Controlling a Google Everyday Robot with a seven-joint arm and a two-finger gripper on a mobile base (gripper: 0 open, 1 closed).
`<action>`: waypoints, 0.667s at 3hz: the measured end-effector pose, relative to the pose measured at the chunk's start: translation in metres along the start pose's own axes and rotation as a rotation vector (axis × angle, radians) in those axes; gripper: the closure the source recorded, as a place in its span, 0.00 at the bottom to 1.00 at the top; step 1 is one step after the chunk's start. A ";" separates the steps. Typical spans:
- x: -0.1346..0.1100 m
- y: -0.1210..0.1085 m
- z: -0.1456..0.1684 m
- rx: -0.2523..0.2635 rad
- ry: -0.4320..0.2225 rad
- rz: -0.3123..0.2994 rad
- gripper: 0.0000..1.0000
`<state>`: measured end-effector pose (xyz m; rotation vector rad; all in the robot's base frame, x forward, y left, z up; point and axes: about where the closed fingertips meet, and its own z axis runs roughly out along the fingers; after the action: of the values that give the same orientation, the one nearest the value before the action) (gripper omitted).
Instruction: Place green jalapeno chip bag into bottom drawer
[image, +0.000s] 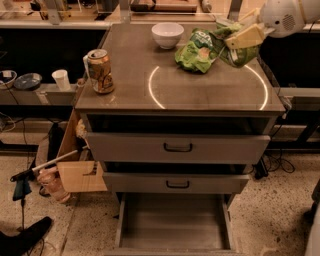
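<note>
Green jalapeno chip bag (239, 54) pinched in the gripper (245, 36) at the rear right of the cabinet top (200, 90).

The pale fingers are clamped on the bag's upper part. The bag is bunched, its long axis roughly left to right, and no print on it can be read. It touches a brighter green bag (196, 52) whose white lettering is illegible, as is the label on the can (101, 71). The bottom drawer (172, 225) stands pulled out.

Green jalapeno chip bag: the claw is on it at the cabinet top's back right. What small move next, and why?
Probably move right and toward the front a little. The claw sits on the green jalapeno chip bag, which touches the brighter green bag; the bottom drawer below is open.
</note>
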<state>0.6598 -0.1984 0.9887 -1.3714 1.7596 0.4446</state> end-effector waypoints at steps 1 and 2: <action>0.005 0.015 -0.013 -0.018 -0.005 0.007 1.00; 0.005 0.033 -0.024 -0.036 -0.016 -0.001 1.00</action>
<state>0.6193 -0.2076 0.9917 -1.3900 1.7449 0.4870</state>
